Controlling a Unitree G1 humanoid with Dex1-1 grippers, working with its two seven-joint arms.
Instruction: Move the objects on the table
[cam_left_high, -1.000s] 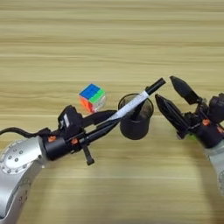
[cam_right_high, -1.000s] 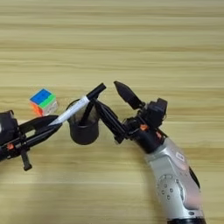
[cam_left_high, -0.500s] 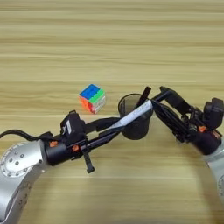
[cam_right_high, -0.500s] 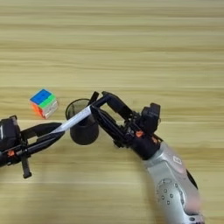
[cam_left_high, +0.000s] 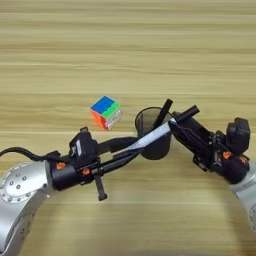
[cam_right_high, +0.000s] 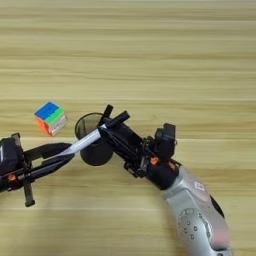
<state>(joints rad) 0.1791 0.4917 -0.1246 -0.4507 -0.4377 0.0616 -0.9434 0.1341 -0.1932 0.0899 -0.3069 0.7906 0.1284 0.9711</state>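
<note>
Light-wood planks of the bench (cam_left_high: 128, 45) fill the view, and from the left the left pincer (cam_left_high: 131, 149) reaches in, its two fingers closed on the white end of the marker (cam_left_high: 152, 136). Back and to the left of its tips sits the puzzle cube (cam_left_high: 105, 112), untouched. The marker slants across the mouth of the black mesh cup (cam_left_high: 154, 134), and the right pincer (cam_left_high: 176, 123) grips its black-capped end from the cup's far side.
</note>
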